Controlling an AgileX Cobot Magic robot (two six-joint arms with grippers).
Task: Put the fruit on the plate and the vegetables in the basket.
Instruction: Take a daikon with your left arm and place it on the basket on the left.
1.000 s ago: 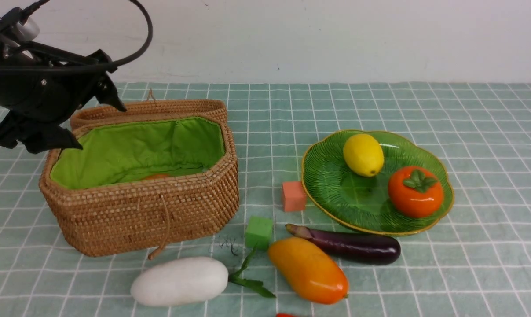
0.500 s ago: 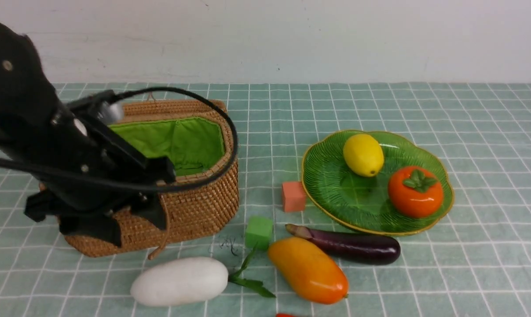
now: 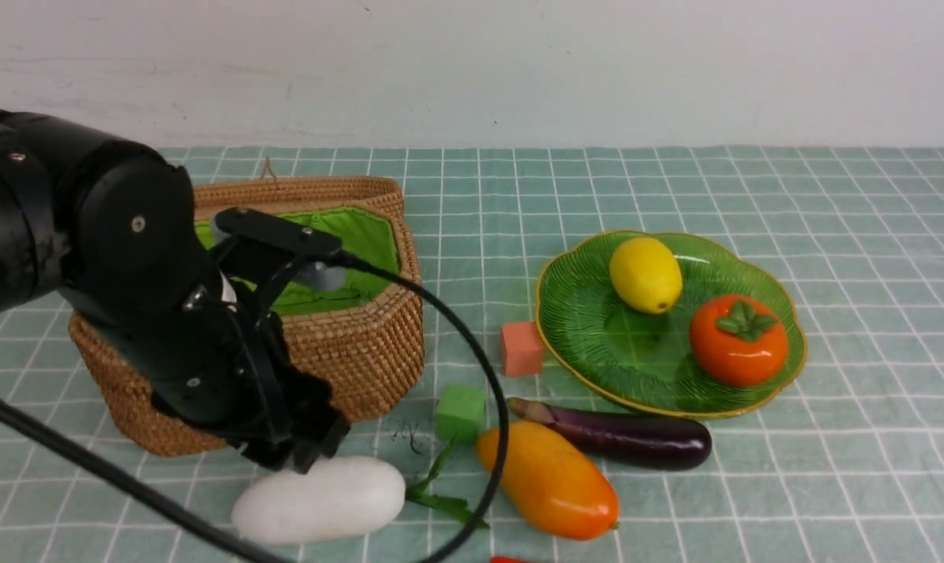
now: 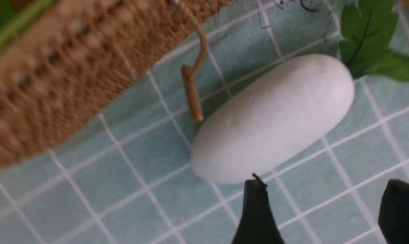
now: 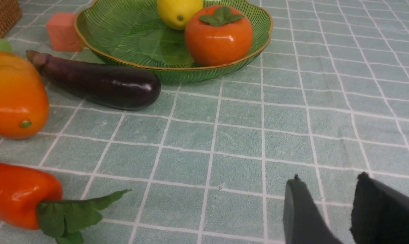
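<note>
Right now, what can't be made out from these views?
Basket contents: front view, left arm covers most of its inside.
Left end effector touching the radish or not: front view, the arm hides its fingertips.
Red-orange vegetable: front view, bottom edge cuts off all but a sliver.

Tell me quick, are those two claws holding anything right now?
Left gripper: open, empty, next to the white radish.
Right gripper: open, empty.

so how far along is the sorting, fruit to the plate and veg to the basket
Done: lemon and persimmon sit on the plate. In hand: nothing yet; the left gripper hangs open at the radish. Left: radish, eggplant and carrot for the basket, mango for the plate; all four lie on the cloth. The arm hides most of the basket's inside.
</note>
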